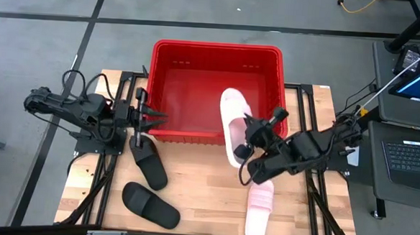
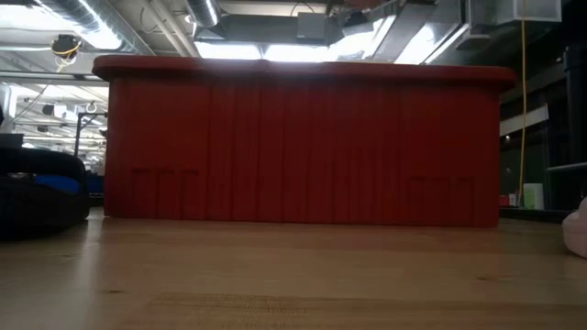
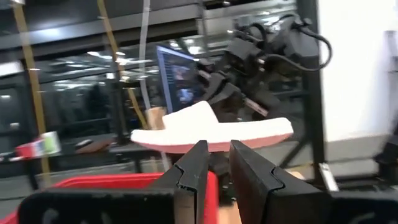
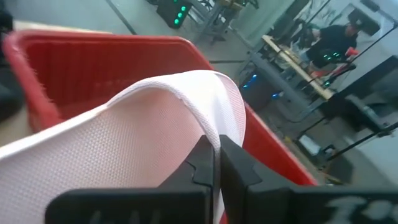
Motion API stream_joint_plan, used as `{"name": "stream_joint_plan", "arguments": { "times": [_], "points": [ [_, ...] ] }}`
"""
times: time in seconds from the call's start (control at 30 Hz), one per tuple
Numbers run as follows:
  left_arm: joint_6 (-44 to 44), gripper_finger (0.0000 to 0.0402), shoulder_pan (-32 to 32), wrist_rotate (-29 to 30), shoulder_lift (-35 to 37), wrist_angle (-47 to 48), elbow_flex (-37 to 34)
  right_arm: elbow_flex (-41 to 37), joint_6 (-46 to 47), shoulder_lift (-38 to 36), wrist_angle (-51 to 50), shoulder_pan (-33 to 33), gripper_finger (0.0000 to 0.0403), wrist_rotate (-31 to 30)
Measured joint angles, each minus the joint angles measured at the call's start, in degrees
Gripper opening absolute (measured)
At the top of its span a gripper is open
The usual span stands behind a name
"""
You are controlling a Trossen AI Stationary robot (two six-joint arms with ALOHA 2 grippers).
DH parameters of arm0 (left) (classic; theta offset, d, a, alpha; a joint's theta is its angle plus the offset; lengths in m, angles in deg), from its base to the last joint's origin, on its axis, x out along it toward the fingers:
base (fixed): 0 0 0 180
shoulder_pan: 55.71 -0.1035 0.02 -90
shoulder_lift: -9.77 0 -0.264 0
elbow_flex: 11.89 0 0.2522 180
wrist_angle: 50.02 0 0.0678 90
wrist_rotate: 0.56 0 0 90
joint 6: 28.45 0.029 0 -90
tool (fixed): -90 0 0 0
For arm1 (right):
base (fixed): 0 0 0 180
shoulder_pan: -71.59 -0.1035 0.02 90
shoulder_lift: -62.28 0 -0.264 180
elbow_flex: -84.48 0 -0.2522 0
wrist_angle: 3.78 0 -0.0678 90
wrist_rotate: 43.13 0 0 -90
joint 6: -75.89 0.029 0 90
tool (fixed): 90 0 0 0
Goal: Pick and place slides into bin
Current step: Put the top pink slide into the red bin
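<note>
My right end effector (image 1: 246, 139) was clamped on the strap of a light pink slide (image 1: 233, 124), its fingers pinched tight against the woven band. I held that slide in the air across the near rim of the red bin (image 1: 217, 52), toe end over the bin's inside, heel end reaching back over the desk (image 1: 206, 193). In my right wrist view the pink strap (image 4: 155, 124) arched up over my fingers with the bin's red wall behind it.

My left end effector (image 1: 139, 114) waited at about nine o'clock from the held slide, at the bin's near left corner, its fingers a narrow gap apart and gripping nothing. From my left wrist view the lifted slide (image 3: 211, 132) showed side-on, above the red rim.

The other pink slide (image 1: 258, 210) lay on the desk at about five o'clock from the bin. Two black slides lay at about seven o'clock: one (image 1: 149, 161) close to the bin's near wall, the other (image 1: 150, 206) nearer the desk's front edge.
</note>
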Motion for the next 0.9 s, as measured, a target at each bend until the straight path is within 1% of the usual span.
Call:
{"name": "stream_joint_plan", "arguments": {
  "times": [0.1, 0.23, 0.33, 0.47, 0.53, 0.73, 0.9],
  "points": [
    [1.38, 0.0063, 0.00, 1.96, 1.29, -0.01, 0.00, 2.25, -4.86, -0.02, -1.01, 2.38, 0.0012, -0.07],
    [5.18, 0.0063, 0.00, 1.98, 2.55, -0.01, 0.00, 4.03, -10.49, 0.00, -4.21, 6.35, 0.0012, 0.14],
    [7.40, 0.0063, 0.00, 2.03, 3.00, 0.01, 0.00, 4.29, -16.05, -0.33, -4.29, 9.73, 0.0012, -0.03],
    [9.36, 0.0063, 0.01, 5.39, 3.03, 0.06, 0.00, 4.29, -23.23, -0.42, -4.30, 14.12, 0.0012, 0.33],
    [10.11, 0.0063, 0.00, 8.31, 3.05, 0.63, 0.00, 4.29, -26.07, -0.42, -4.31, 16.36, 0.0012, 1.96],
    [11.27, 0.0063, 0.00, 17.62, 3.04, 2.71, 0.00, 4.26, -30.94, -0.46, -4.33, 23.53, 0.0012, 9.94],
    [13.82, 0.0063, 0.00, 21.52, 3.03, 3.20, 0.00, 4.26, -35.37, -0.46, -4.33, 28.17, 0.0012, 14.20]
  ]
}}
